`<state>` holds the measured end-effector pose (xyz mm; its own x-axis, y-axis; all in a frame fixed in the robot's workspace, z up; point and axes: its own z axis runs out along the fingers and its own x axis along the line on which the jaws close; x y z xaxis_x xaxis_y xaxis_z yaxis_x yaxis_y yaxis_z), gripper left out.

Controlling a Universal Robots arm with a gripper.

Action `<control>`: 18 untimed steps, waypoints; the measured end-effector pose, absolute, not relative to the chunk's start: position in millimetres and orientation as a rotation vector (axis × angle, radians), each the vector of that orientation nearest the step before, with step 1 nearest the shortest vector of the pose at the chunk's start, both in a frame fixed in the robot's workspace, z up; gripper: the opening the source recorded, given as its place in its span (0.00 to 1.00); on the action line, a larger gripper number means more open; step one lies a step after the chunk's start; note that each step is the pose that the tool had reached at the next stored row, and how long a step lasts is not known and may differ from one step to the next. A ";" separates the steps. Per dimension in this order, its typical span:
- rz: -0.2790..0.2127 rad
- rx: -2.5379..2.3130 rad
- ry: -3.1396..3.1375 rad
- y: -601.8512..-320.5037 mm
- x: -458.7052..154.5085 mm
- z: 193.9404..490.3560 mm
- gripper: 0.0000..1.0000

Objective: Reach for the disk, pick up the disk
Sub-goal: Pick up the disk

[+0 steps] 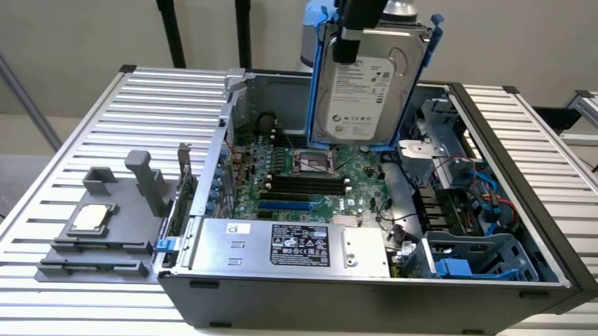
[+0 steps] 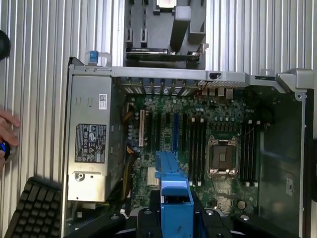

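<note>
A silver-grey metal hard drive (image 1: 363,98) with a white printed label bearing black text is framed by a blue plastic carrier bracket (image 1: 318,77); the bracket's blue is also seen in the wrist view (image 2: 173,191). A black gripper (image 1: 355,28) is noted at its upper edge. The open dark grey computer case (image 1: 374,297) shows a green motherboard (image 1: 351,178) with black and blue slots. A silver power supply box (image 1: 280,245) carries a black label with white print. A grey tray (image 1: 94,241) holds a silver square chip (image 1: 92,218). The ribbed table surface (image 1: 159,105) is striped silver-white. A black keyboard (image 2: 34,210) is recorded.
</note>
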<state>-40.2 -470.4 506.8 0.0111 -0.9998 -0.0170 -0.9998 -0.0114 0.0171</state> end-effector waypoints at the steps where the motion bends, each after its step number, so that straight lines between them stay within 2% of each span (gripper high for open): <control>1: -0.038 2.234 -2.209 -472.5 -36.5 506.8 0.33; 18: -0.038 2.234 -2.209 -512.6 20.7 506.8 0.33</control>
<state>20.7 -512.6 506.8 0.0111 -0.9998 -0.0171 -0.9998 -0.0113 0.0171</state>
